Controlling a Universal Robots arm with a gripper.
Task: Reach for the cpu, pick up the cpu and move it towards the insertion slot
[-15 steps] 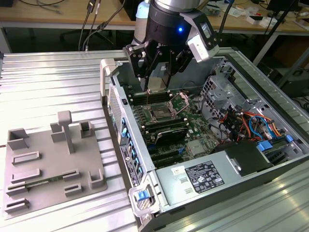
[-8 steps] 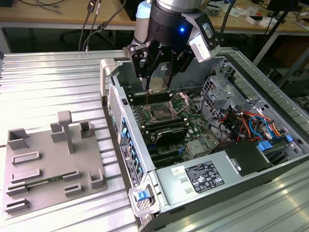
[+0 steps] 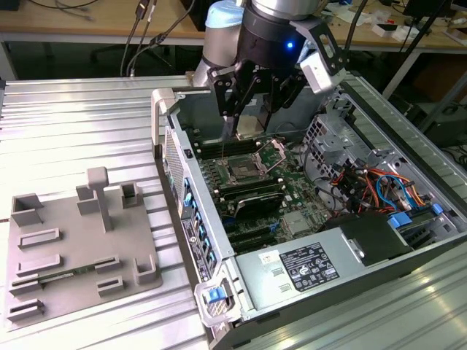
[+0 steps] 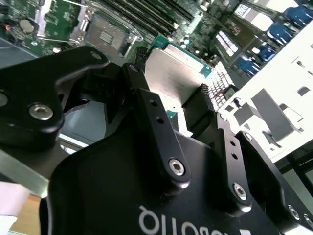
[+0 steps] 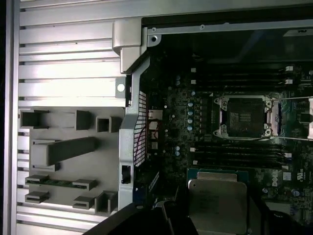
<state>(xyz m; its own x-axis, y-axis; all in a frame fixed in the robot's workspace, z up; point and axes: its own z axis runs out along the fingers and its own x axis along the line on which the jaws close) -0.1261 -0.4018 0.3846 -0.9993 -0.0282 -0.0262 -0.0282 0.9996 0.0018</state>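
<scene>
My gripper hangs inside the open computer case, above the motherboard's far end in the exterior view. In both wrist views it is shut on the cpu, a flat square chip with a pale silvery top, clamped by its two edges between the black fingers. The insertion slot is a square socket with a silver frame and a dark pin grid, and its lid stands open. It lies on the board, a short way from the held chip and below it. The socket holds nothing.
Long black memory slots flank the socket on both sides. A gray plastic fixture plate lies on the ribbed metal table at the exterior view's left. The case wall stands between them. Cables and drive bays crowd the case's right side.
</scene>
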